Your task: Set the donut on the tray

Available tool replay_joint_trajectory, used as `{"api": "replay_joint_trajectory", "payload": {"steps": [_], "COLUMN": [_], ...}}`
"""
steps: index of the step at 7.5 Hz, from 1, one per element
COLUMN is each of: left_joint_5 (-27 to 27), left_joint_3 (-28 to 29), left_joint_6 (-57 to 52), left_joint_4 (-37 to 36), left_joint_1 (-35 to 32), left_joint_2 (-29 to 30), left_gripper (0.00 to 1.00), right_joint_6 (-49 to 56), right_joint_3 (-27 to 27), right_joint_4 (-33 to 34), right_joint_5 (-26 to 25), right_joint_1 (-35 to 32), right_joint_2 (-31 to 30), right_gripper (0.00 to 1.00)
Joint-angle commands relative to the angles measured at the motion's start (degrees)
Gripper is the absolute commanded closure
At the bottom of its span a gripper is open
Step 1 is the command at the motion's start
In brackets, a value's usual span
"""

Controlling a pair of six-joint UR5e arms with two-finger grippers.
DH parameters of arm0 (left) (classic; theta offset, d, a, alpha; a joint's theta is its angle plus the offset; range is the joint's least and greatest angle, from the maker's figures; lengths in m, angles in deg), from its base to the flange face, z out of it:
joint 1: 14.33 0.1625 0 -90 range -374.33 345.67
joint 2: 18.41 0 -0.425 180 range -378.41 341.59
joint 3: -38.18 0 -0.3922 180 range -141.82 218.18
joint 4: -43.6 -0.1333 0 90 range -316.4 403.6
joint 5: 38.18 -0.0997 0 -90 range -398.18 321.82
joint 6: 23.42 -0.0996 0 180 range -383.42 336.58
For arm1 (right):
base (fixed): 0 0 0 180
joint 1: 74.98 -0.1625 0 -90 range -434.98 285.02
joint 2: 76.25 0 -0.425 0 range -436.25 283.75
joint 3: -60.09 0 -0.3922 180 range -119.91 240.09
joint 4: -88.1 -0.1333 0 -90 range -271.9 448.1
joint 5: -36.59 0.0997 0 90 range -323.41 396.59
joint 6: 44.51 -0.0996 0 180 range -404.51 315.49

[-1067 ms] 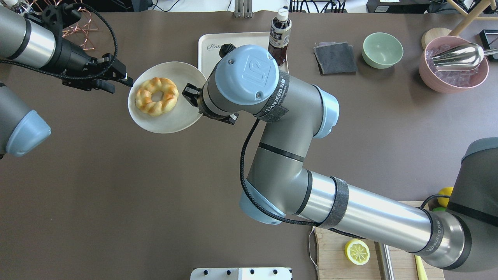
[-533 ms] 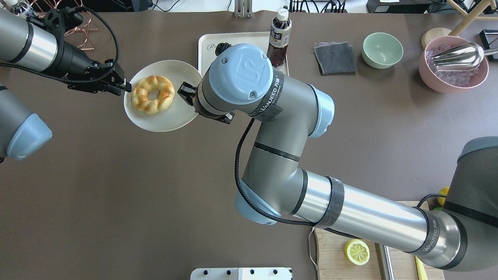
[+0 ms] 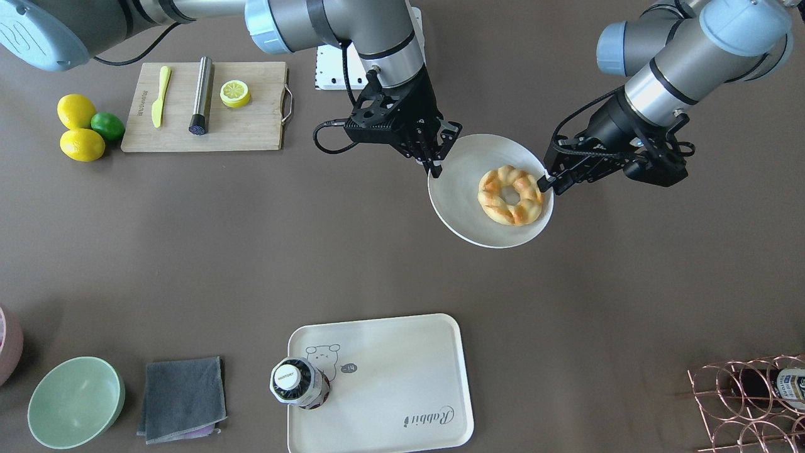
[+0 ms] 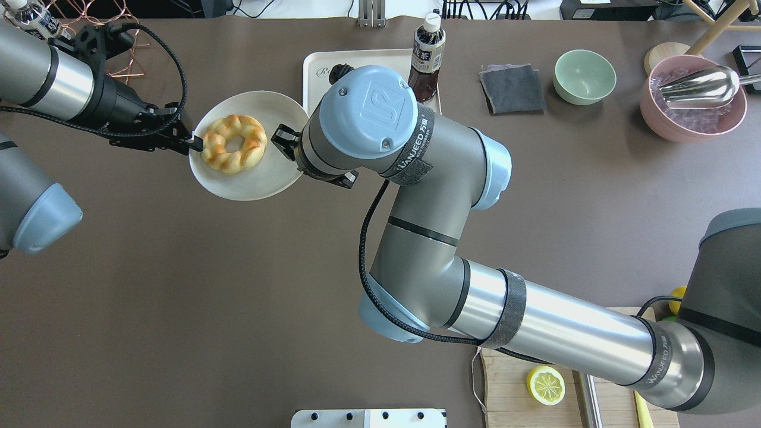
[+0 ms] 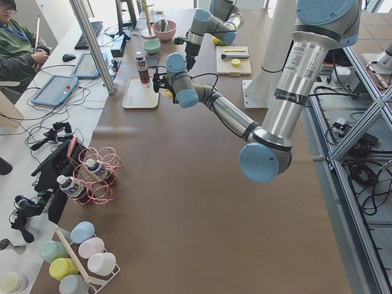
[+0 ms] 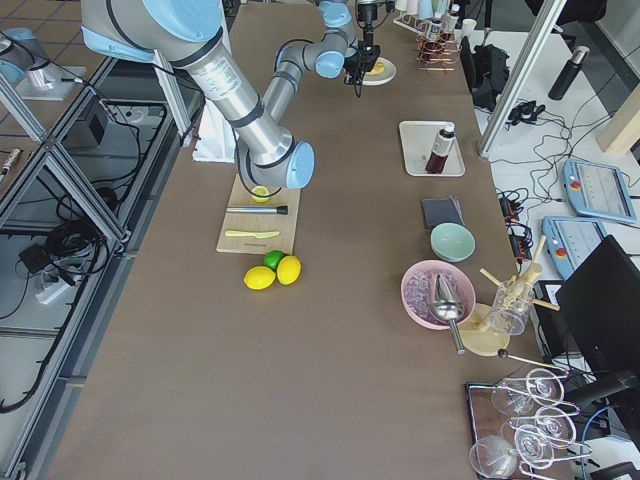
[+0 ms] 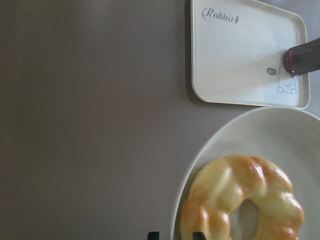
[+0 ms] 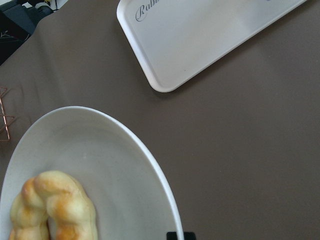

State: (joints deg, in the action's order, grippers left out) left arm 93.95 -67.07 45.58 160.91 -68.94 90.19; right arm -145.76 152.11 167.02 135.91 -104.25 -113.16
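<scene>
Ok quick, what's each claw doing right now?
Left claw: open, tips either side of the plate's rim, holding nothing.
Right claw: closed on the rim of the plate.

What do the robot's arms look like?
The left arm and right arm are thick silver-grey tubes with rounded pale blue caps at the joints. One cap on the right arm bears a UR logo; a black band reads WANJEED. Black cables trail to the black two-finger left gripper and right gripper.
</scene>
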Motion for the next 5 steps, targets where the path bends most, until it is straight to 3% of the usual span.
{"api": "replay_joint_trajectory", "payload": {"steps": [1, 5], "left_joint_5": [-0.02, 0.41], "left_joint_3": [-0.13, -0.65], "left_joint_6": [-0.09, -0.35], "left_joint_4": [0.02, 0.02], "left_joint_1": [0.29, 0.29], "left_joint_2": [-0.15, -0.5], "left_gripper": [0.68, 0.7], "right_joint_6": [0.0, 0.0], "right_joint_3": [0.01, 0.01], "right_joint_4": [0.0, 0.0], "right_joint_5": [0.0, 0.0], "right_joint_1": [-0.18, -0.26], "right_joint_2": [0.0, -0.09], "right_gripper": [1.0, 1.0]}}
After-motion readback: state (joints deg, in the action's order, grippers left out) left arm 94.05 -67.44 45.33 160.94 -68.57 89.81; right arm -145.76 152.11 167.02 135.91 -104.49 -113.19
